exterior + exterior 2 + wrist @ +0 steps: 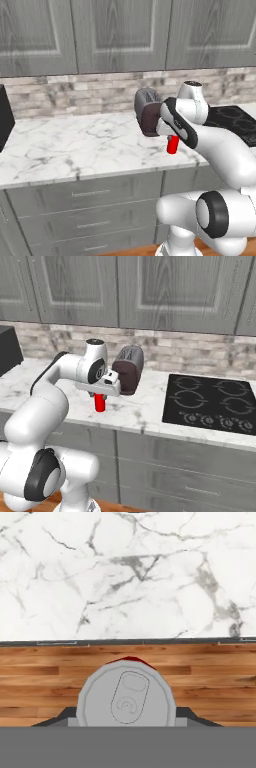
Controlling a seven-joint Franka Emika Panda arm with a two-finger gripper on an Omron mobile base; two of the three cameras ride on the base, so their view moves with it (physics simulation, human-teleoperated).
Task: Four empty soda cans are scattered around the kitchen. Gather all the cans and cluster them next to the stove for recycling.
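1. At the far left of the marble counter (pixel 75 145) sits a black appliance (pixel 5 122).
2. Mid-counter, the gripper (pixel 100 397) is clamped on a red soda can (pixel 100 403), held upright at the front edge.
3. Just behind stands the toaster (pixel 129 369).
4. Further right, well apart, lies the stove (pixel 212 401).
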